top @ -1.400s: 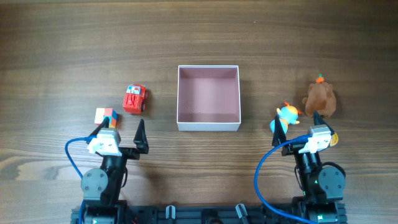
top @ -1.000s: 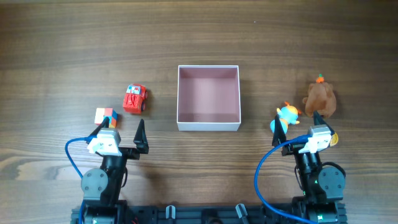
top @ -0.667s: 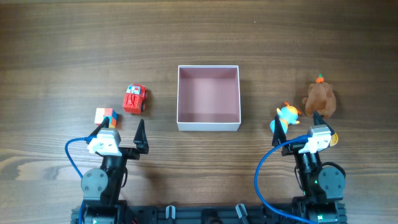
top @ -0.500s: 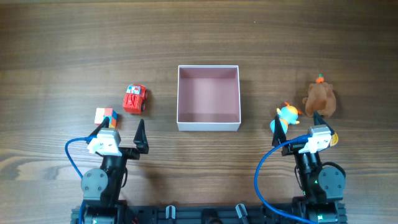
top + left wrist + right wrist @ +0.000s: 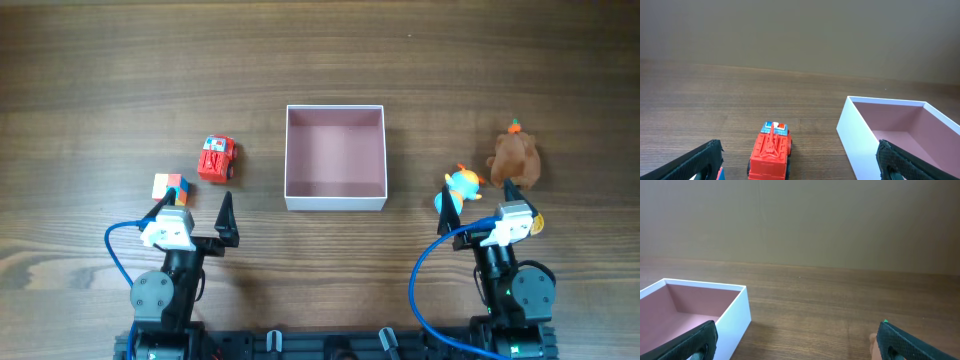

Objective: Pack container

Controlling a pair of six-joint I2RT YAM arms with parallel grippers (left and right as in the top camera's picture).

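Observation:
The container [image 5: 335, 204], a square white-walled box with a pinkish floor, stands empty at the table's middle. A red toy truck [image 5: 217, 159] lies to its left, and a small multicoloured cube [image 5: 170, 186] lies nearer my left arm. A blue and orange duck toy [image 5: 463, 183] and a brown plush [image 5: 515, 158] lie to the right. My left gripper [image 5: 193, 206] is open and empty, just short of the truck [image 5: 771, 155], with the container's wall [image 5: 854, 140] to its right. My right gripper [image 5: 478, 198] is open and empty, beside the duck. The container's corner [image 5: 735, 315] shows at the left of the right wrist view.
The table is dark wood. The cube sits just beside my left finger [image 5: 695, 164]. A pale edge of a toy [image 5: 873, 343] peeks beside my right finger [image 5: 900, 340]. A plain wall rises behind the table's far edge.

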